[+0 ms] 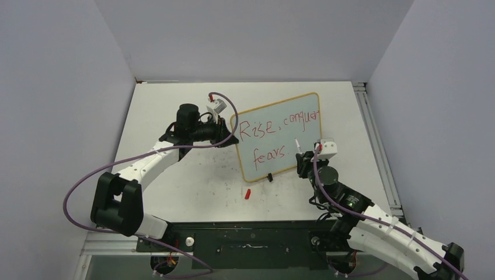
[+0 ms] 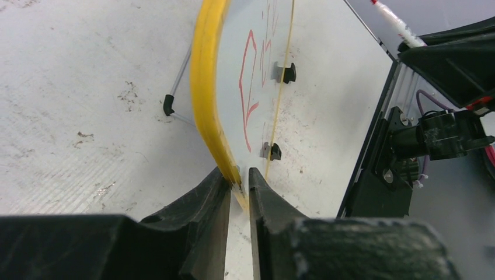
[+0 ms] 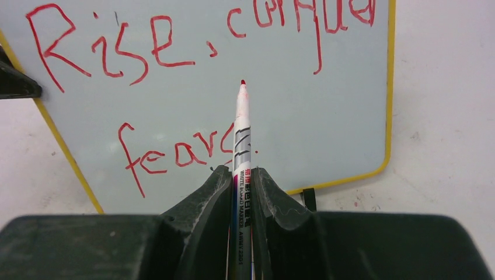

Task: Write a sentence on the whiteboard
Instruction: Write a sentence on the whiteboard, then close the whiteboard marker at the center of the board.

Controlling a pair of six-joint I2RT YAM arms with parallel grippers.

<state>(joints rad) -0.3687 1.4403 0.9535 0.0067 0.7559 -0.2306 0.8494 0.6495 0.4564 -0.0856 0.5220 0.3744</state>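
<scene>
The whiteboard (image 1: 303, 135) stands tilted on the table, with a yellowish frame and a pale blue surface. The sentence (image 1: 274, 125) in red reads "Rise, conquer fears." on two lines and also shows in the right wrist view (image 3: 117, 46). My left gripper (image 1: 225, 131) is shut on the board's left frame edge (image 2: 204, 87), the fingers (image 2: 213, 198) pinching it. My right gripper (image 1: 304, 158) is shut on a white marker (image 3: 241, 134) with a red tip. The tip points at the board (image 3: 327, 116) just right of "fears."; I cannot tell whether it touches.
A small red marker cap (image 1: 247, 194) lies on the table in front of the board. A black clip foot (image 1: 269, 177) sits at the board's lower edge. A metal rail (image 1: 373, 134) runs along the table's right side. Walls enclose three sides.
</scene>
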